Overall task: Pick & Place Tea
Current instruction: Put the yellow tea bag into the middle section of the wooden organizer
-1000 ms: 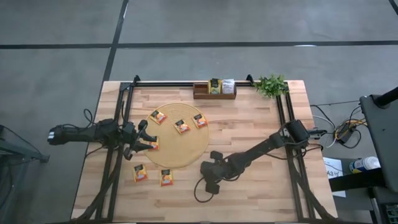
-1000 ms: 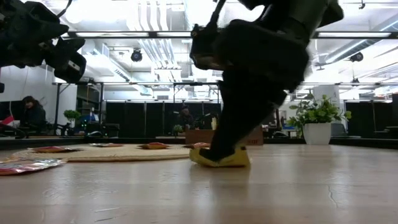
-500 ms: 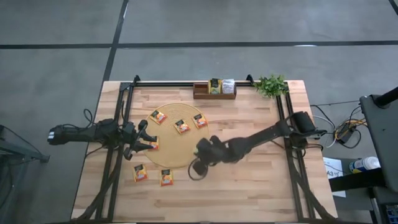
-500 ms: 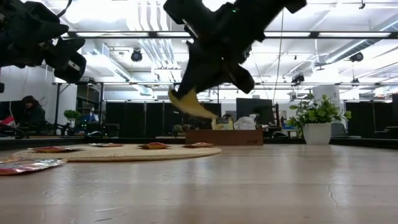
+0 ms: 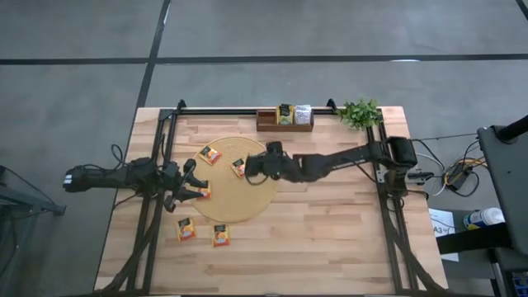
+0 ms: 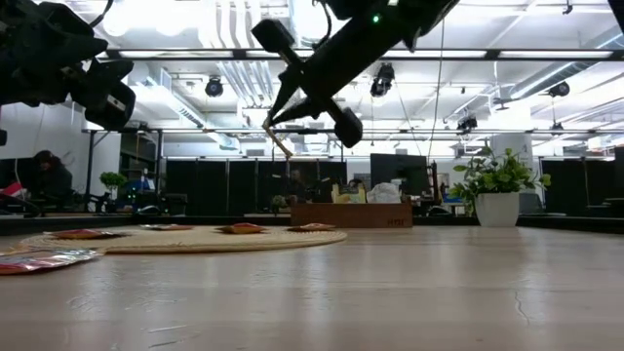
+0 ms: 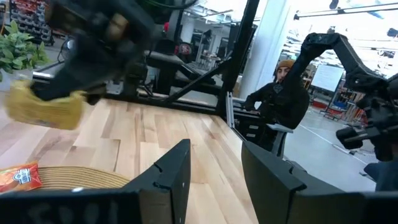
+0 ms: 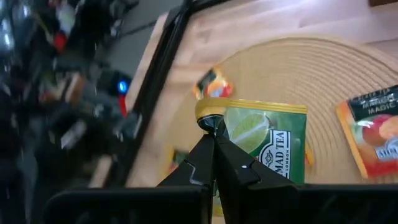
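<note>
Green sachet (image 8: 266,140) in right pincer (image 8: 213,127).

Both arms are dark, almost black, made of slim round segments with thicker joints; the left end effector (image 7: 214,177) has two flat, angular black fingers; the right end effector (image 8: 214,134) narrows to thin black tips; black cables follow the arms.
</note>
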Tool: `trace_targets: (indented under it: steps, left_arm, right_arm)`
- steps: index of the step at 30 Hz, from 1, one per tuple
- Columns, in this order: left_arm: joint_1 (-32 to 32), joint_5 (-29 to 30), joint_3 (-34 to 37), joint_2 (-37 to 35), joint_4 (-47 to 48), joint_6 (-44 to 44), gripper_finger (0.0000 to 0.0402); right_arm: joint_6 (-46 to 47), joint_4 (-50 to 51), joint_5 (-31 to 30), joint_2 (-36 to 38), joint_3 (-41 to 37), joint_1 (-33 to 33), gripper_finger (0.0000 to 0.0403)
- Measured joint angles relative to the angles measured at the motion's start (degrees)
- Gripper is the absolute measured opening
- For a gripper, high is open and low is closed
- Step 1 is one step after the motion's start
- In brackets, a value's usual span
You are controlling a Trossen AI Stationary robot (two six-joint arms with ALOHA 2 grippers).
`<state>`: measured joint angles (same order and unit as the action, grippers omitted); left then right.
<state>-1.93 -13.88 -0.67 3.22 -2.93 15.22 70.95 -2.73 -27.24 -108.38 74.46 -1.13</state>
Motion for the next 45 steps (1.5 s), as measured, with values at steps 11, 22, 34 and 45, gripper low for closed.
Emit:
trace_targets:
  steps: [11,22,34,45]
  left_arm:
    - [0.0,0.0,0.0,0.0,0.0,0.0,0.0138]
    - [0.0,0.0,0.0,0.0,0.0,0.0,0.0138]
    - [0.0,0.0,0.0,0.0,0.0,0.0,0.0138]
    - [0.0,0.0,0.0,0.0,0.0,0.0,0.0138]
  right_arm:
    - [28.2,0.1,-11.3,0.0,-3.4,4.6,0.0008]
    - [45.3,-8.9,-21.7,1.4,-12.1,8.8,0.0008]
    - [45.0,-12.9,-27.0,6.4,-17.0,17.7,0.0008]
    - [44.4,-12.5,-25.5,6.0,-15.0,22.6,0.0008]
